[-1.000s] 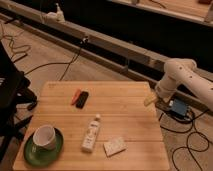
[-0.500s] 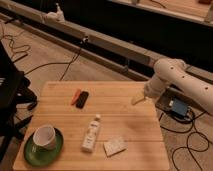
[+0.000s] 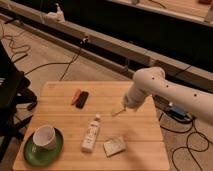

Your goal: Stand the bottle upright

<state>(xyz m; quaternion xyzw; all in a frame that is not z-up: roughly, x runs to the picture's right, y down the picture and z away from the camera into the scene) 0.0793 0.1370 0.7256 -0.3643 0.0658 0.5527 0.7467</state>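
The bottle (image 3: 91,133) is small, slim and white with a narrow white cap and a dark-printed label. It lies on its side on the wooden table (image 3: 60,90), cap pointing away, near the middle front. My gripper (image 3: 117,111) hangs from the white arm (image 3: 150,85) over the table's right-centre, to the upper right of the bottle's cap and apart from it. It holds nothing that I can see.
A white cup on a green saucer (image 3: 44,142) stands at the front left. A flat pale block (image 3: 114,146) lies just right of the bottle. A black marker (image 3: 82,98) and an orange-red marker (image 3: 75,96) lie at the back left. Cables run over the floor.
The arm has swung left, from beyond the table's right edge to over the table, bringing the gripper closer to the bottle. The bottle has not moved.
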